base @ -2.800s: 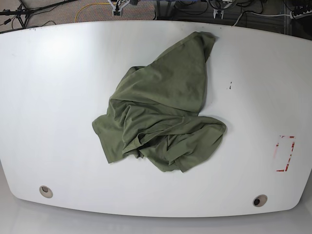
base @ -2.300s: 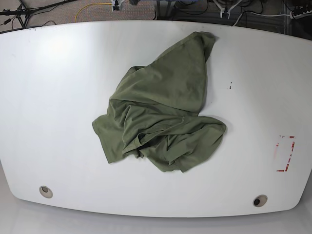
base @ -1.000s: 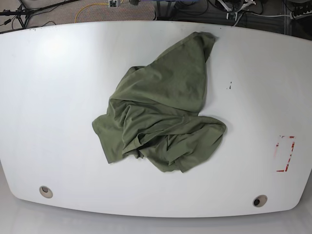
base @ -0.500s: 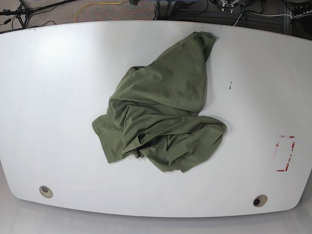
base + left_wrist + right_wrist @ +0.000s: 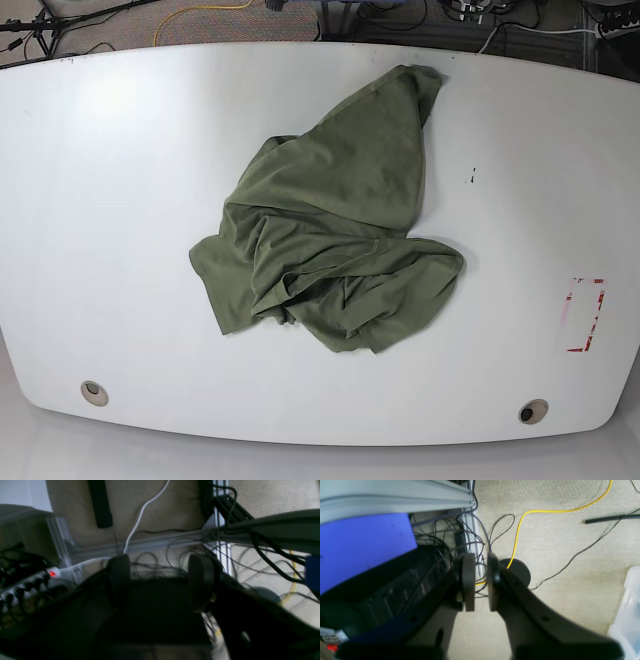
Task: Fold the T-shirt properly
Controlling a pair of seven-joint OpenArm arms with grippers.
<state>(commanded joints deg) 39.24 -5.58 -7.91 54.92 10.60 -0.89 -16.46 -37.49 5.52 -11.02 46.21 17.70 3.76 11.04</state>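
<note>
The olive-green T-shirt (image 5: 335, 225) lies crumpled in the middle of the white table (image 5: 110, 200), one end reaching toward the far edge and a bunched mass nearer the front. Neither gripper touches it. In the left wrist view my left gripper (image 5: 160, 580) hangs beyond the table over the floor and cables, open wide with nothing between its fingers. In the right wrist view my right gripper (image 5: 480, 582) is also over the floor, its pads parallel with only a narrow, empty gap. I can make out only part of one gripper in the base view.
A red-outlined mark (image 5: 585, 315) sits near the table's right edge, with a small dark speck (image 5: 473, 176) beside the shirt. Two round holes (image 5: 93, 392) (image 5: 533, 411) lie near the front edge. Behind the table are cables, a yellow cord (image 5: 520, 530) and a power strip (image 5: 30, 582).
The gripper tips seen at the top edge of the base view have drawn back, one still partly in sight. The T-shirt has not moved.
</note>
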